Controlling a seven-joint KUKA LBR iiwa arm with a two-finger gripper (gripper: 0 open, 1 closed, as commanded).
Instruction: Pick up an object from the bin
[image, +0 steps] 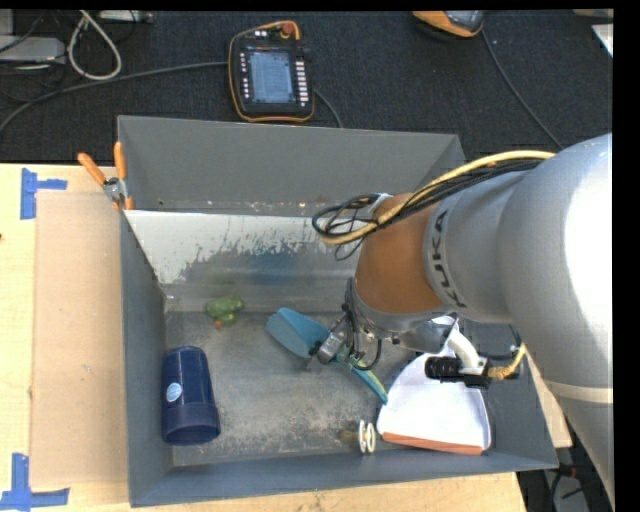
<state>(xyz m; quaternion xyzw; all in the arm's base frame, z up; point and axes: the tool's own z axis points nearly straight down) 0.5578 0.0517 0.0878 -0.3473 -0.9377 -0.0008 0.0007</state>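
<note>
Bin of grey sheet metal (300, 180) seen from above, with the robot's silver and orange arm (540, 260) reaching in from 3 o'clock. The gripper (328, 348) sits low near the middle of the bin floor, against the 4 o'clock edge of a light blue, flat, scoop-shaped plastic piece (290, 328). That piece lies just toward 11 o'clock from the bin's centre. Whether the gripper is open or closed cannot be told, and nothing is plainly held.

Risks, as a judgement: the gripper meets the blue piece only at its edge, so a grip there may slide off or tip the piece. A thin teal strip (370, 382) runs from under the gripper toward 5 o'clock and might be snagged or dragged along; whether it joins the blue piece is unclear. The wrist hangs over a white wedge-shaped flat thing with an orange lower edge (435, 412) at 4 o'clock and could shove it.

Count:
- one light blue piece
- one teal strip
- one white and orange wedge
- one small pale ring-shaped thing (367, 437) at 6 o'clock
- one dark blue cylindrical cup lying on its side (189, 393) at 8 o'clock
- one small green lump (224, 309) at 10 o'clock
</note>
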